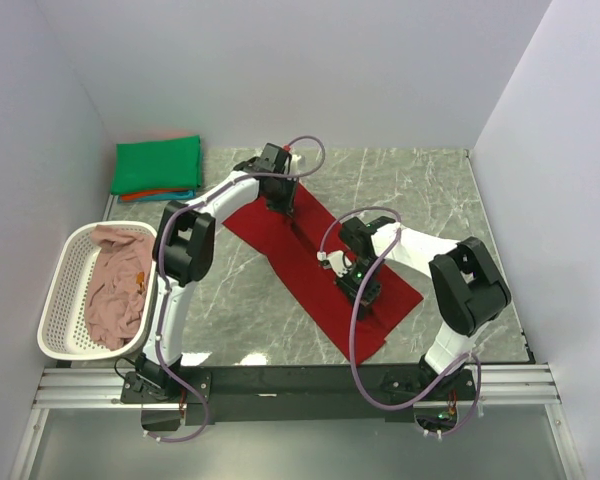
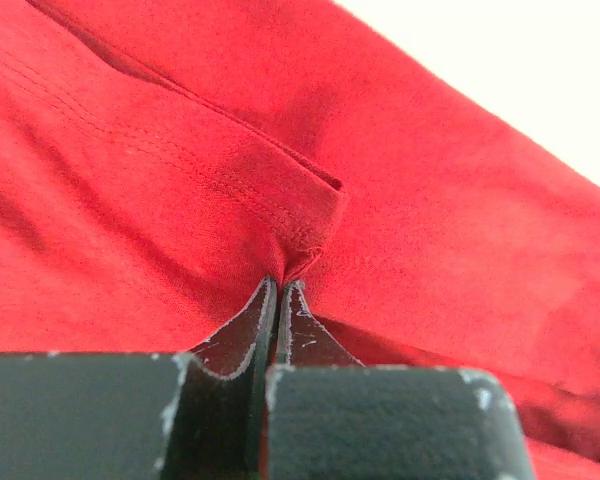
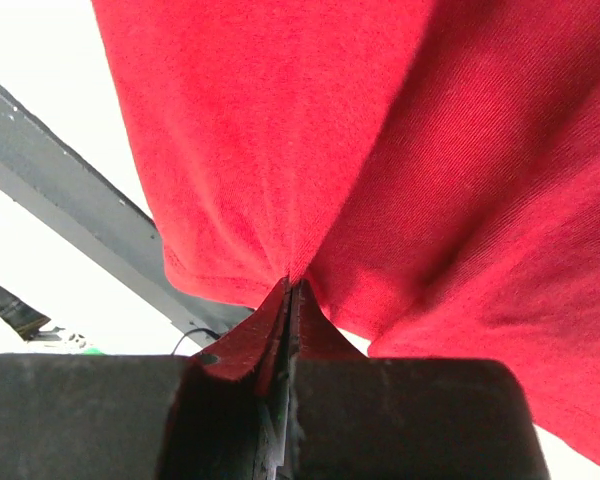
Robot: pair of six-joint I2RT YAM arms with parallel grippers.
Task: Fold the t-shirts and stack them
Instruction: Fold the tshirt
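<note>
I have the dark red t-shirt stretched as a long diagonal strip on the table, right of the white basket. Left gripper is pinched tight on its far end, and right gripper on its near end. Dusty pink shirt lies in the basket, with the folded green shirt beyond it.

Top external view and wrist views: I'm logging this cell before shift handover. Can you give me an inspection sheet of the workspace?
Surface: grey marbled table.
Job's things: dark red t-shirt lying diagonally mid-table; green t-shirt folded on top of the far-left stack; pink t-shirt crumpled in the basket.
Clutter: white basket at the left edge.
Grippers: left gripper and right gripper each shut on the dark red t-shirt.
Cables: cables loop off both arms.
Surroundings: plain walls on three sides.
</note>
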